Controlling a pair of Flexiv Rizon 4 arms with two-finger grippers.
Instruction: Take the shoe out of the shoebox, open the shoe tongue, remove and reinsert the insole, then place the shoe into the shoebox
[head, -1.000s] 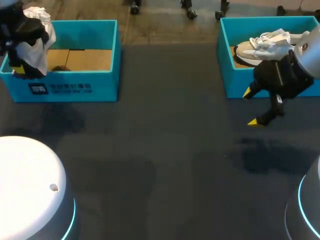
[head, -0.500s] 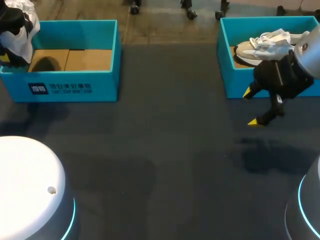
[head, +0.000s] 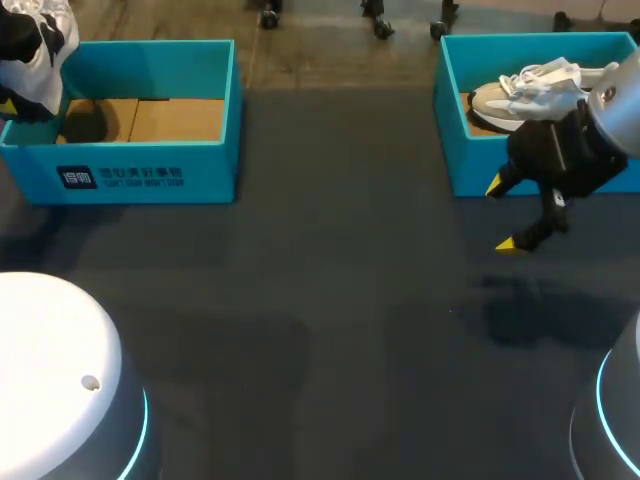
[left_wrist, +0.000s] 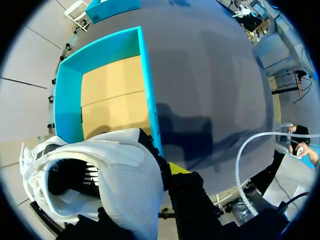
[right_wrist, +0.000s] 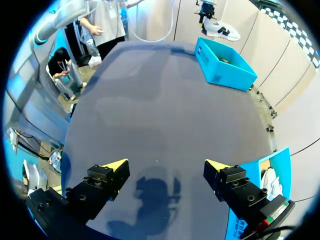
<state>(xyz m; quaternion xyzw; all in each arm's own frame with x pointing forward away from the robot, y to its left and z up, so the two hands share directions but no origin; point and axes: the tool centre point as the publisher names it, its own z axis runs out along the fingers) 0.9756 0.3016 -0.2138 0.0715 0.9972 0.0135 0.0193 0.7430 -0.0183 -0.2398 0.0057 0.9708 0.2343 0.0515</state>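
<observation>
- Above the left end of the left shoebox (head: 150, 150), the left gripper (head: 22, 95) clamps the white shoe (left_wrist: 115, 180), holding it clear of the box's cardboard floor.
- Well to the right of that shoebox, the right gripper (right_wrist: 166, 164) hangs over the table (head: 330, 300), fingers spread wide.
- Farther right, a second shoebox (head: 450, 150) holds a second shoe (head: 520, 90).

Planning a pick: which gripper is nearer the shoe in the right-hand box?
Right: right gripper hangs just before the shoebox; left gripper, holding another shoe, is far across.
</observation>
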